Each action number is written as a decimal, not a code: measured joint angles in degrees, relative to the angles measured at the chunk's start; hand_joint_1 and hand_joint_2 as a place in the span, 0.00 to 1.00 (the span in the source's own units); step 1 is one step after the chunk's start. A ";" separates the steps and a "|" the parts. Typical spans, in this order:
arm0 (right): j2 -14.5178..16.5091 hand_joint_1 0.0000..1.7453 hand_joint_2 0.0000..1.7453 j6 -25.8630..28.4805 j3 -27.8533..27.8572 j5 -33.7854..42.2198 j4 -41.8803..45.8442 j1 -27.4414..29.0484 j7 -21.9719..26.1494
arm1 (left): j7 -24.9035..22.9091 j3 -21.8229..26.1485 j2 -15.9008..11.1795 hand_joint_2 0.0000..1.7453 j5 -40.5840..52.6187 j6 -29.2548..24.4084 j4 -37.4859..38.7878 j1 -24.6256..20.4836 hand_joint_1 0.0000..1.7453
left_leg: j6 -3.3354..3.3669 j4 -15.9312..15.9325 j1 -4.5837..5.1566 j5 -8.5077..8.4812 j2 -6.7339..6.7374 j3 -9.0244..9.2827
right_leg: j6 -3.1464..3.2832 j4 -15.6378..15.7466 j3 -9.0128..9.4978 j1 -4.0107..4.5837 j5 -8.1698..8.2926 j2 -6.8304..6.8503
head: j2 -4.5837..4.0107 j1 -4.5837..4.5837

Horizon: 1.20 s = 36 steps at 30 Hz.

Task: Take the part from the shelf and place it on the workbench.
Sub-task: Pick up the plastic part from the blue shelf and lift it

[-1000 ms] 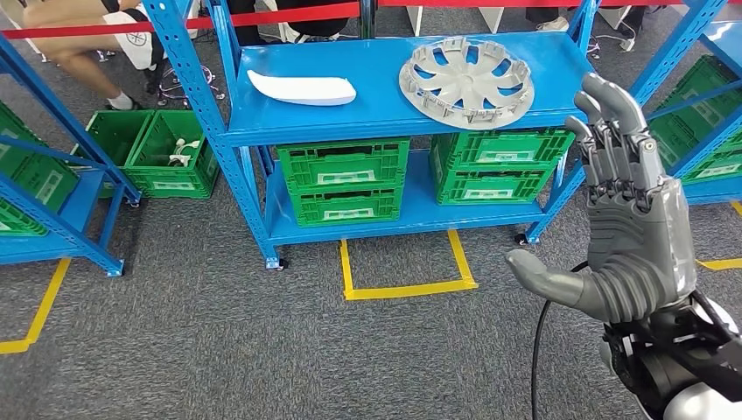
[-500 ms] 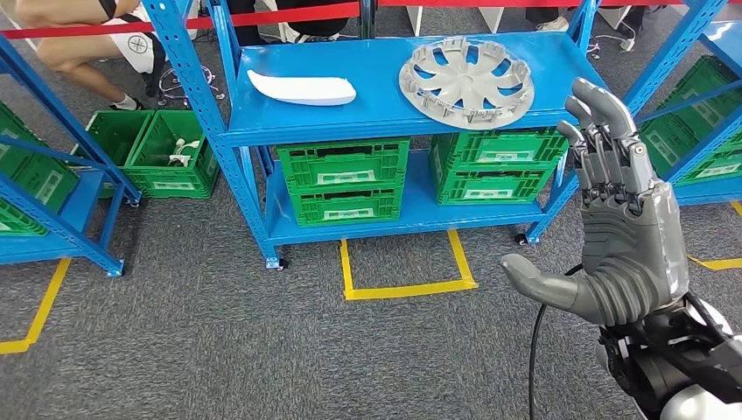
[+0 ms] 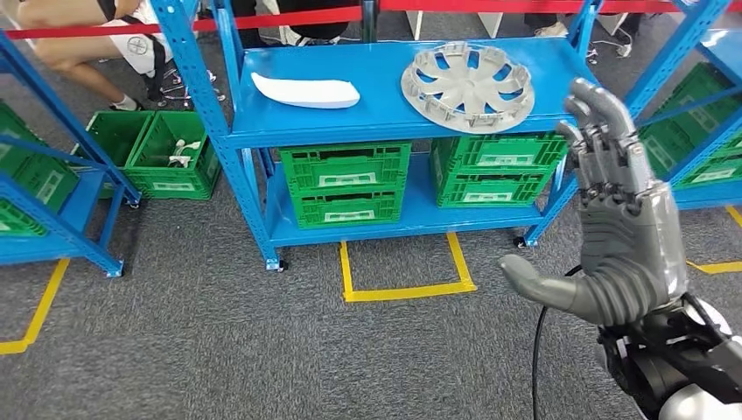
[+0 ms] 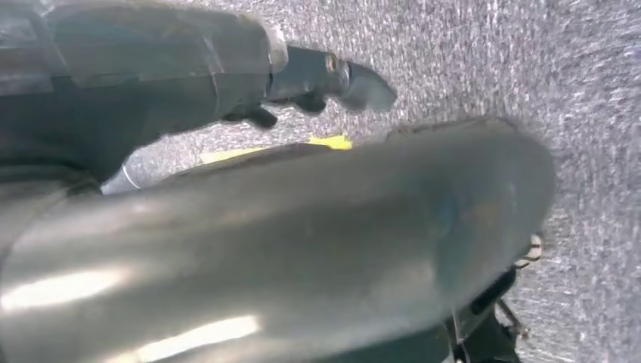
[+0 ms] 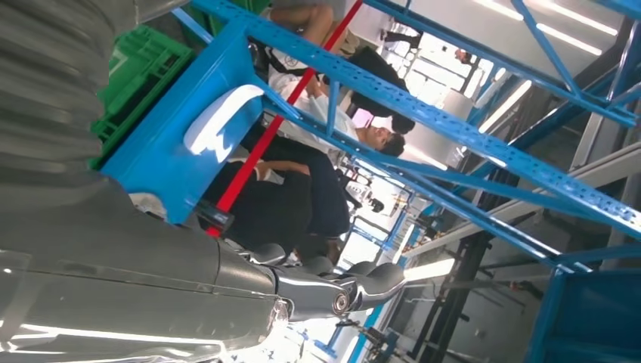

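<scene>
The right hand (image 3: 626,232) is raised empty, palm flat, fingers straight and apart, thumb stuck out to the side, and the silver wheel cover (image 3: 467,81) lies flat on the blue shelf (image 3: 385,105) ahead of its fingertips and off toward the thumb side, well apart from them. The white curved part (image 3: 305,90) (its long axis runs along the shelf front) lies farther still that way. The left hand (image 4: 317,76) hangs over grey carpet, so the right is likely nearer; whether the left's fingers hold anything I cannot tell.
</scene>
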<state>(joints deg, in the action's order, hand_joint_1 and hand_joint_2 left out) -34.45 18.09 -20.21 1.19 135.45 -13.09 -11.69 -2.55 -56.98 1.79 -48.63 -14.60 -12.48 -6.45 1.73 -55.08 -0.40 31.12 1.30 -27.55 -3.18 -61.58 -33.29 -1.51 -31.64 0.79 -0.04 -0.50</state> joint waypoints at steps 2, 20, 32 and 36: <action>-0.06 0.00 1.00 0.01 -0.01 0.01 -0.02 0.13 0.05 | 0.04 0.00 0.03 0.00 0.00 0.00 0.00 0.02 0.00 | 0.14 0.18 -0.07 0.01 -0.15 0.22 | -0.37 -7.49 -3.91 -0.10 -2.81 -0.38 | 0.00 -0.43; 0.03 0.00 1.00 0.02 -0.03 -0.15 -0.01 0.55 0.46 | -0.01 0.02 -0.10 0.00 -0.07 0.33 0.11 0.19 0.00 | -2.93 -17.67 -0.11 5.93 -1.38 -10.27 | 3.23 3.97 1.39 0.54 2.34 -1.26 | 0.00 1.12; 0.11 0.00 1.00 0.14 0.01 -0.49 -0.02 0.93 0.48 | -0.05 0.02 -0.09 0.00 -0.07 0.35 0.28 0.16 0.00 | -0.15 -3.83 0.07 -0.86 -1.28 -5.06 | 0.33 -7.36 -3.05 0.46 -4.41 -1.27 | 0.00 -0.32; 0.15 0.00 1.00 0.14 -0.01 -0.49 -0.03 1.14 0.48 | -0.07 0.02 -0.10 0.00 -0.07 0.37 0.28 0.20 0.00 | 0.15 -3.84 0.51 -0.03 -0.69 -4.01 | 0.74 -8.68 -5.38 0.53 -1.08 -1.12 | 0.00 -0.93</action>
<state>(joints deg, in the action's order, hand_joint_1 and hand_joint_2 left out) -34.30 18.23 -20.22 0.70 135.43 -11.95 -11.21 -2.62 -56.96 1.69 -48.70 -14.23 -12.20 -6.25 1.88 -58.91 0.11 31.09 0.62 -31.56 -2.44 -70.27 -38.67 -0.98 -32.73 -0.33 -0.04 -1.43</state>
